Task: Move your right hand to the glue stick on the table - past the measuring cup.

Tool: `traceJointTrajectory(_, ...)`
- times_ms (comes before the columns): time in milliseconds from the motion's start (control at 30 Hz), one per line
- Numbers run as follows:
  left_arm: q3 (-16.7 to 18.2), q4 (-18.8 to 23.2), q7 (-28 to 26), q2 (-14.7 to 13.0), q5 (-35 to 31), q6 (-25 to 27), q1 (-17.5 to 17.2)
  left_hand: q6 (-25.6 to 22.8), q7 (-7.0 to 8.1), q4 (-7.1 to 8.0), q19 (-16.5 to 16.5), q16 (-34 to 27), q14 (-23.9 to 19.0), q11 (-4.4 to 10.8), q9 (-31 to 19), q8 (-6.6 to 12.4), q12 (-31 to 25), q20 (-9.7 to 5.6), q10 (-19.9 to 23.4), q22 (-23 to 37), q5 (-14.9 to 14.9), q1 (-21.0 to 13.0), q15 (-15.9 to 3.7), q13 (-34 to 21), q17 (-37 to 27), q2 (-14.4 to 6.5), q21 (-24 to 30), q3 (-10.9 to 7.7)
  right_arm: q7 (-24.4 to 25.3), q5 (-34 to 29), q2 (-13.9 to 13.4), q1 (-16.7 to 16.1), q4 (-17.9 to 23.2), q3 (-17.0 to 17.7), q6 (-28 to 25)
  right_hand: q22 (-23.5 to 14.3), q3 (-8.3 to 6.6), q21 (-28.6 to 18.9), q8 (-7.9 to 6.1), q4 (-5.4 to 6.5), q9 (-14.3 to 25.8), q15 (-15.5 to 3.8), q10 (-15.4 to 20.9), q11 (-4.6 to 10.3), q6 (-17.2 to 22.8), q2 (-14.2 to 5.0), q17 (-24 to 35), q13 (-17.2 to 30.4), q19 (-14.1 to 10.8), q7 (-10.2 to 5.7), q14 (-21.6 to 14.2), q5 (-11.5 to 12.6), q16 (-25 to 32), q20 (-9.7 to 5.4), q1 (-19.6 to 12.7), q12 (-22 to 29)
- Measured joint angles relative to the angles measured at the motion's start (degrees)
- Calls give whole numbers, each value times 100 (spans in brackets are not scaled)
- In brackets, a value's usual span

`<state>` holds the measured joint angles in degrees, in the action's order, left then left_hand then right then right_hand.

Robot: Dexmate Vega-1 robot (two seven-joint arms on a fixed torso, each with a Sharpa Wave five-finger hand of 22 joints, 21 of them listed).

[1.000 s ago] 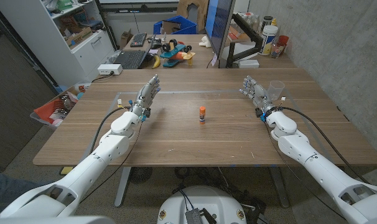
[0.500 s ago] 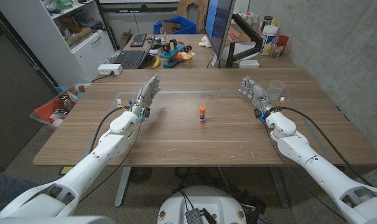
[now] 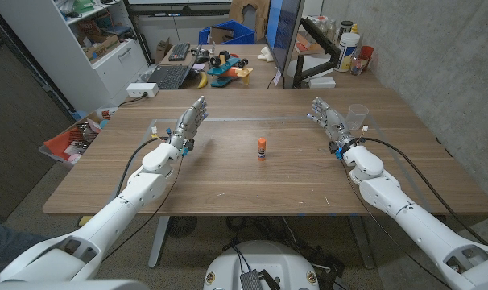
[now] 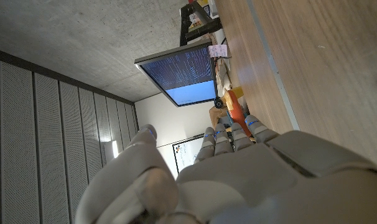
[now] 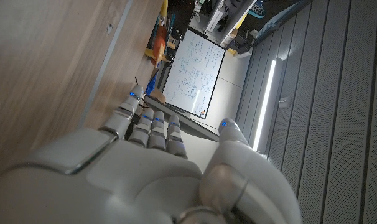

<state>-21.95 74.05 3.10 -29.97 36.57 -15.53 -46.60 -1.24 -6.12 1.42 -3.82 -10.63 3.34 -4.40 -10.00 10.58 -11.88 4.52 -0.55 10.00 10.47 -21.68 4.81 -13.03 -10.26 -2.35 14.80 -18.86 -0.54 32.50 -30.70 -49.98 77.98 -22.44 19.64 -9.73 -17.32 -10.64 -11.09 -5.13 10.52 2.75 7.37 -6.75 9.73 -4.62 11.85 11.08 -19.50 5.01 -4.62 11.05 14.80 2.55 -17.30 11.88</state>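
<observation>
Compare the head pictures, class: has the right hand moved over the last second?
Yes, slightly. The right hand has edged away from the measuring cup toward the glue stick, which stands unmoved mid-table.

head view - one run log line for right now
right hand: open, beside measuring cup | glue stick: upright, mid-table, untouched | left hand: open, holding nothing

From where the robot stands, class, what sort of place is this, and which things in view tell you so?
Probably a robotics lab or workshop. A big monitor on an arm stands behind the table, a keyboard and cluttered shelves sit at the back left, and the right wall is bare concrete.
</observation>
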Motion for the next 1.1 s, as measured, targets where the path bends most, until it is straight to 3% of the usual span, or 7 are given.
traceJointTrajectory(500,-29,36,21,-32,-41,16,9,0,0,0,0,0,0,0,0,0,1,0,0,0,0,0,0,27,0,0,-41,0,54,-204,-118,-44,208,-34,52,0,0,0,0,0,0,0,31,30,10,-1,0,-1,0,-115,0,0,0,0,-1,0)
traceJointTrajectory(1100,-83,67,9,-57,-133,82,65,0,0,-15,0,1,0,0,0,0,1,-1,0,-1,0,0,0,26,1,0,-63,15,-72,-296,-176,-62,304,-29,287,0,24,0,0,-24,0,0,30,30,10,-31,0,-2,0,-114,0,0,0,0,-30,0)
